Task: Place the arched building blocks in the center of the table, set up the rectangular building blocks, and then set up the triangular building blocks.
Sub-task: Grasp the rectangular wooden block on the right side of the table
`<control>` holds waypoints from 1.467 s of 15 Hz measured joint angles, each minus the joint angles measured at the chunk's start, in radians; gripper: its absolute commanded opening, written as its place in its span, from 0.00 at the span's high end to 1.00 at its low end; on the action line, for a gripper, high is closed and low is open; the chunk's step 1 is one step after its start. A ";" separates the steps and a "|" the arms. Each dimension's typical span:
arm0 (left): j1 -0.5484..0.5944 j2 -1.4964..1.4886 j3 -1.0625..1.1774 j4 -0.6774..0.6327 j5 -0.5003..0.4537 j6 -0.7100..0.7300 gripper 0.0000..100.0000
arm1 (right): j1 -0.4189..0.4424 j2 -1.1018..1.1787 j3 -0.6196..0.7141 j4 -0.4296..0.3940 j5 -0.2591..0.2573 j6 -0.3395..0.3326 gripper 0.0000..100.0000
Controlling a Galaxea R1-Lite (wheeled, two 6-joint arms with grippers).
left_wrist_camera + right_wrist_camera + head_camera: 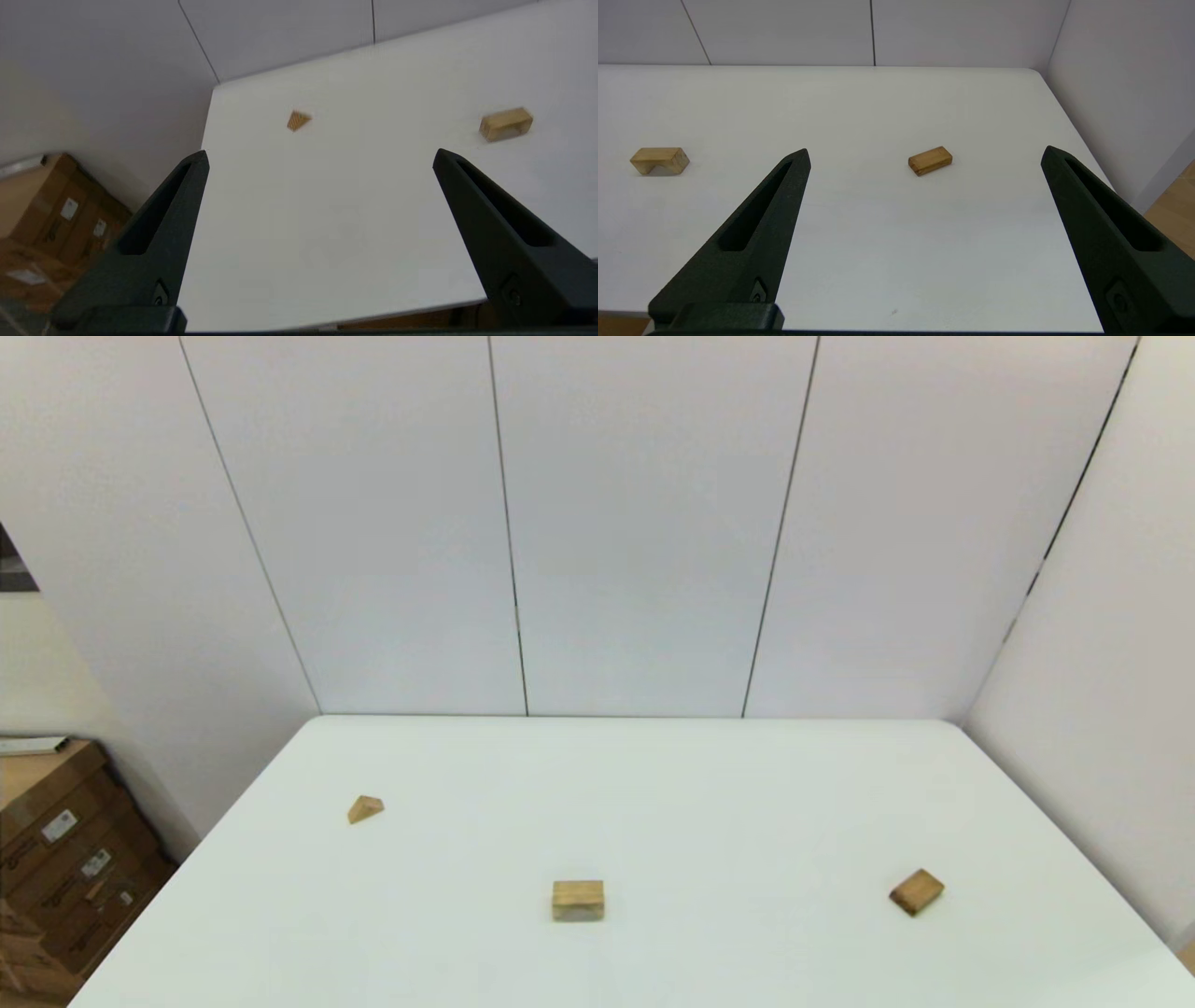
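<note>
On the white table [653, 784] the arched block [578, 901] stands on its legs near the front middle; it also shows as the arched block [506, 124] and the arched block [659, 160]. The rectangular block [916, 892] lies flat at the right, seen too as the rectangular block [930, 160]. The triangular block [365, 809] lies at the left, also the triangular block [298, 120]. Neither arm shows in the head view. My left gripper [320, 156] and right gripper [924, 154] are open and empty, back by the table's near edge, far from the blocks.
White wall panels [644, 523] close the table's far and right sides. Brown cardboard boxes [56, 859] stand on the floor beyond the table's left edge, also seen as cardboard boxes [56, 210].
</note>
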 measured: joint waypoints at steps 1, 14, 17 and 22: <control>0.001 -0.033 0.039 -0.002 0.003 -0.001 0.00 | 0.000 0.000 0.000 0.000 0.000 0.000 0.00; -0.006 -0.210 0.286 -0.170 0.036 -0.166 0.00 | 0.000 0.000 0.000 0.001 -0.001 -0.003 0.00; -0.006 -0.211 0.287 -0.169 0.035 -0.166 0.00 | 0.000 0.000 -0.001 0.001 -0.001 -0.003 0.00; -0.006 -0.211 0.287 -0.169 0.036 -0.166 0.00 | -0.001 0.006 -0.035 0.018 -0.008 -0.003 0.00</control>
